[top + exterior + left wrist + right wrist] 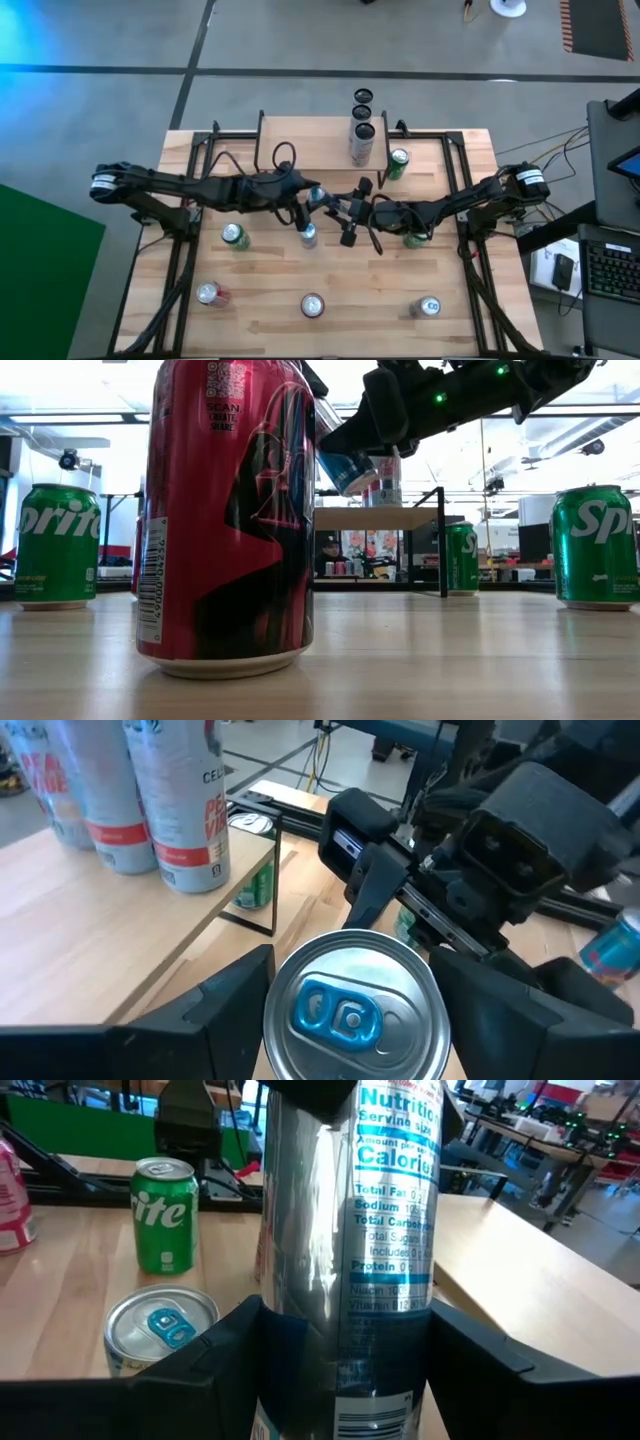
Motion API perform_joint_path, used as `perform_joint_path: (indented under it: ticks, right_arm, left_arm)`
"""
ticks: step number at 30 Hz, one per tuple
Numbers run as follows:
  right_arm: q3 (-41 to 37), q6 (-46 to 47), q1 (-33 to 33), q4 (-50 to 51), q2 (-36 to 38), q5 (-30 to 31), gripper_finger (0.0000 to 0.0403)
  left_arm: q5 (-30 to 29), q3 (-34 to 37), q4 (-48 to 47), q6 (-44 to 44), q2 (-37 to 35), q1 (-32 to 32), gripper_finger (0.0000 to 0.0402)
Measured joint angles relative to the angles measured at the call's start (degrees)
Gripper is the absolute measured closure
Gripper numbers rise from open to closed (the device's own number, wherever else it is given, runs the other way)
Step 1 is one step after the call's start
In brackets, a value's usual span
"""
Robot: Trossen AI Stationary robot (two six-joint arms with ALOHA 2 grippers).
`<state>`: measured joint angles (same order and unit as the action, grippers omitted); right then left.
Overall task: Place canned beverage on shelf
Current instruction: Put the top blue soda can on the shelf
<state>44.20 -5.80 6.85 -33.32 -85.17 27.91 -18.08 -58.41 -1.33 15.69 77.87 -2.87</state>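
Handover position above the middle of the surface (270, 290). The left claw (350, 1020) pinches a slim silver can (317, 194) near its top, which carries a blue tab. The right claw (345, 1380) faces it from the opposite side, its fingers (215, 1350) lying against both sides of the same can's body. In the low view the can hangs tilted in the air, clear of the surface. The shelf (305, 135) stands at the far edge, near the held can, and bears tall cans (362, 132) at its right end. A second silver can (308, 236) stands just below the claws, and green cans (235, 236) stand around them.
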Motion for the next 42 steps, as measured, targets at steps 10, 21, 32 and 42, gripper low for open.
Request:
perform_joint_path:
  ticks: [10, 21, 32, 42]
  right_arm:
    - [-2.5, 5.4, -1.4, 5.6, 6.9, -10.8, 0.0188]
    - [-17.0, 7.6, -1.3, -19.8, 12.7, -23.5, 0.0181]
    - [-14.5, 5.8, -1.3, -26.4, 3.6, -26.9, 0.0180]
    - [-14.1, 5.7, -1.3, -28.5, 2.6, -26.9, 0.0179]
  left_arm:
    - [-0.7, 2.4, -3.5, -5.9, -9.7, -0.9, 0.0117]
    - [9.9, 31.6, 51.2, -10.6, -12.2, -2.0, 0.0071]
    - [13.9, 24.8, 57.6, -17.9, 2.9, -2.0, 0.0069]
    - [15.1, 17.7, 56.9, -17.7, 11.0, -2.0, 0.0069]
